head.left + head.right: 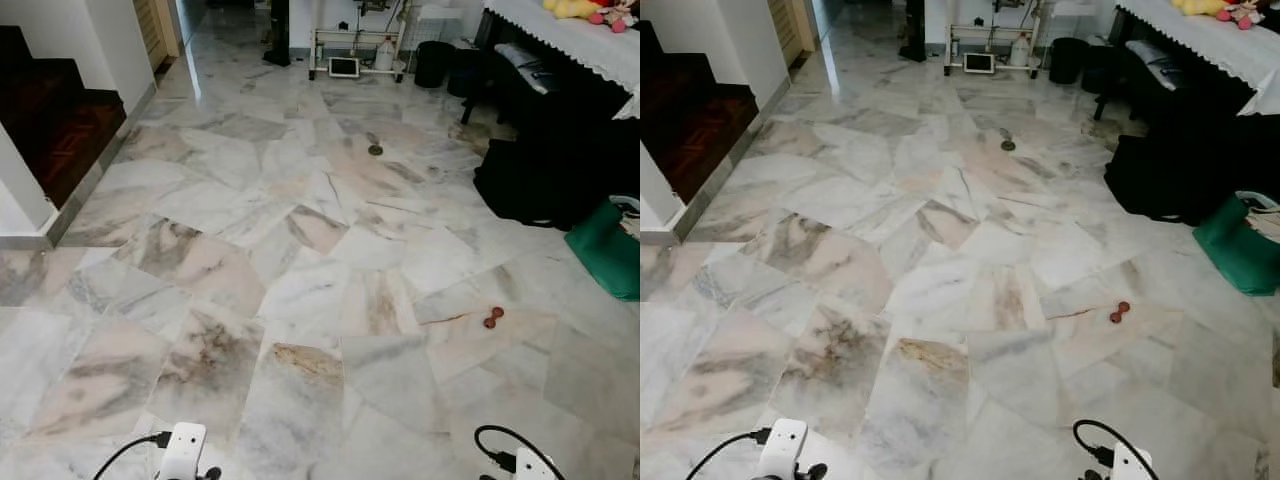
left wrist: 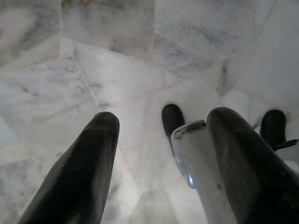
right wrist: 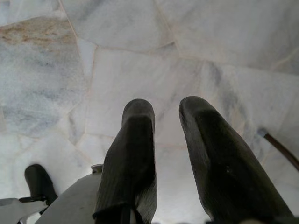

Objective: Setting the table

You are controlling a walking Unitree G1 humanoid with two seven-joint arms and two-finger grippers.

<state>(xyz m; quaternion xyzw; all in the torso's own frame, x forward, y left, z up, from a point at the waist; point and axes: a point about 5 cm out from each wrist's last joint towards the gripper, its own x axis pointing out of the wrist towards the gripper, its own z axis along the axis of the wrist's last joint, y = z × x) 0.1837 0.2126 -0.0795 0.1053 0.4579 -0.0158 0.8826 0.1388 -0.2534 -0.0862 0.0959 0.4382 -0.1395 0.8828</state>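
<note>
Marble floor (image 1: 300,250) under both idle tools: left tool (image 2: 159,135) spread apart, right tool (image 3: 166,126) slightly parted, holding nothing.

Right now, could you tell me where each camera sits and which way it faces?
Left eye view: head camera, looking forward and down over the marble floor; both wrists at the bottom edge.
Right eye view: the other stereo eye, same scene, red object on the floor.
Left wrist view: looks along the left end effector, open, at the floor.
Right wrist view: along the right end effector, open.
All share the marble floor.
</note>
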